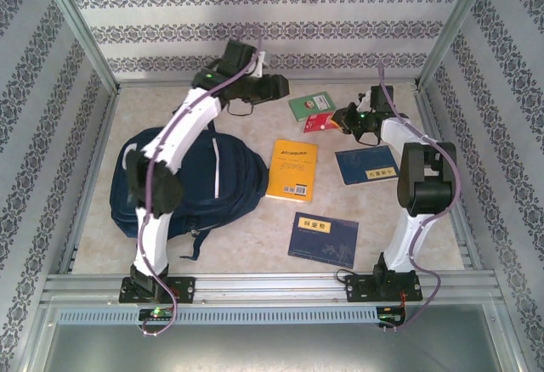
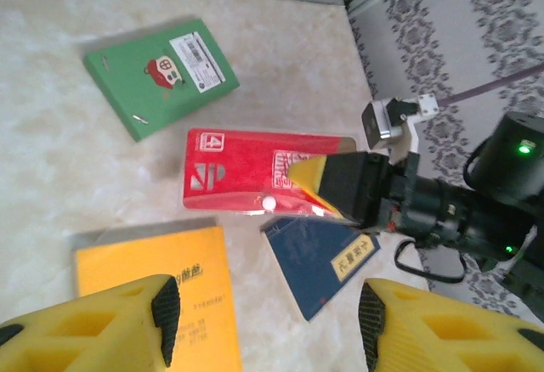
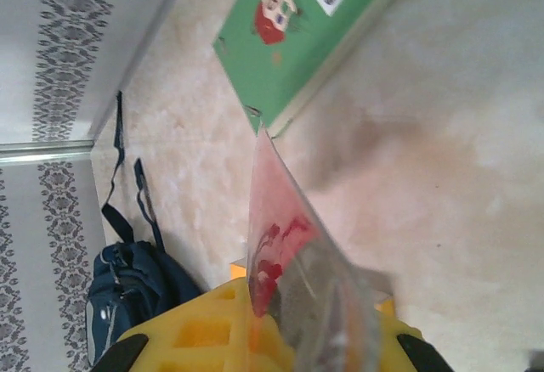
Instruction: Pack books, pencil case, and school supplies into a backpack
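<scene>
Barcode label (image 2: 201, 59) on green booklet (image 2: 161, 79), lettering illegible

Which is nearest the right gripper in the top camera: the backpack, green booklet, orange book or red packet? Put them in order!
1. red packet: pinched in the right gripper itself.
2. green booklet: just past the packet, toward the back.
3. orange book: in the middle, nearer the front.
4. backpack: far over on the left.

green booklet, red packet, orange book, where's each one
green booklet (image 2: 160, 79) left wrist view, middle of cover
red packet (image 2: 245, 173) left wrist view, red part left of the tool
orange book (image 1: 291, 166) top view, middle of cover
</scene>
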Tool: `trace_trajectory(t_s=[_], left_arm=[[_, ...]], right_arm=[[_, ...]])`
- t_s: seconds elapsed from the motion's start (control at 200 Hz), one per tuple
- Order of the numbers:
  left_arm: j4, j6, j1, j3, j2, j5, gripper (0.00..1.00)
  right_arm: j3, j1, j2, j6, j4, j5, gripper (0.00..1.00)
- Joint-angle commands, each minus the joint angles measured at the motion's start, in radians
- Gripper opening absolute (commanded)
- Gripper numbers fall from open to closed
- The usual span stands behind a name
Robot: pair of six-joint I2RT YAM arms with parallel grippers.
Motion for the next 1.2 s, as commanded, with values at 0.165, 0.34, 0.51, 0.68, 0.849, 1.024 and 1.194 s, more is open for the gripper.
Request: trace_trajectory(t_s=[0.165, 0.34, 0.51, 0.68, 0.849, 1.024, 1.194], left_arm=[[-0.073, 0.060, 0.060, -0.416, -0.354, -0.161, 0.60], [-0.083, 0.041, 0.148, -0.652, -0.534, -0.189, 0.64], [-0.069, 0.057, 0.208, -0.810, -0.601, -0.172, 0.65], [-0.037, 0.074, 0.209, -0.873, -0.552, -0.132, 0.64], [0.000, 0.085, 0.210, -0.901, -0.494, -0.133, 0.61], [0.061, 0.066, 0.207, -0.926, -0.431, -0.089, 0.57], [0.109, 0.055, 0.197, -0.936, -0.388, -0.044, 0.49]], right_arm=[[-0.056, 0.144, -0.234, 0.001, 0.002, 0.164, 0.05], [-0.128, 0.237, -0.362, -0.016, -0.025, 0.248, 0.05], [-0.227, 0.311, -0.465, -0.031, -0.008, 0.287, 0.06], [-0.325, 0.363, -0.534, -0.028, 0.031, 0.288, 0.06], [-0.388, 0.392, -0.579, -0.038, 0.041, 0.280, 0.06], [-0.425, 0.394, -0.606, -0.050, 0.041, 0.285, 0.06], [-0.429, 0.394, -0.599, -0.059, 0.044, 0.280, 0.06]])
